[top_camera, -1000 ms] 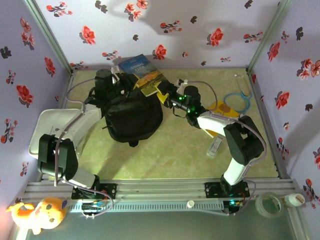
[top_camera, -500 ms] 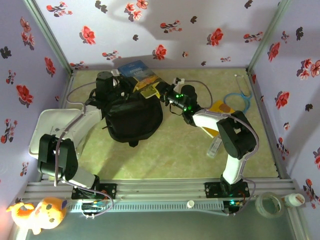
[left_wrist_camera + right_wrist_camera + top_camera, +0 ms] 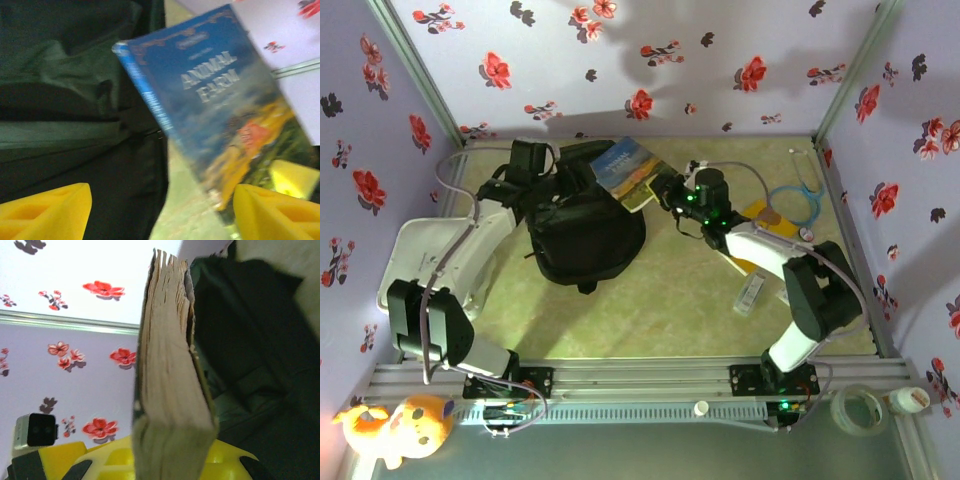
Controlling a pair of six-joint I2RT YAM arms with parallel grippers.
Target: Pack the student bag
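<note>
Robot test booth — floral walls (image 3: 720,40), aluminium frame (image 3: 650,378).

The left arm reaches far forward, its gripper (image 3: 162,200) with yellow jaws spread wide apart. The right arm stretches forward and to the left, its gripper (image 3: 172,460) apparently clamped on the blue-covered paperback book (image 3: 170,390), page edges showing.

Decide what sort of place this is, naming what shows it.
Probably a robot test cell: flowered panel walls box in a table, left arm and right arm are bolted to its rail, with props like the student bag and a book.
</note>
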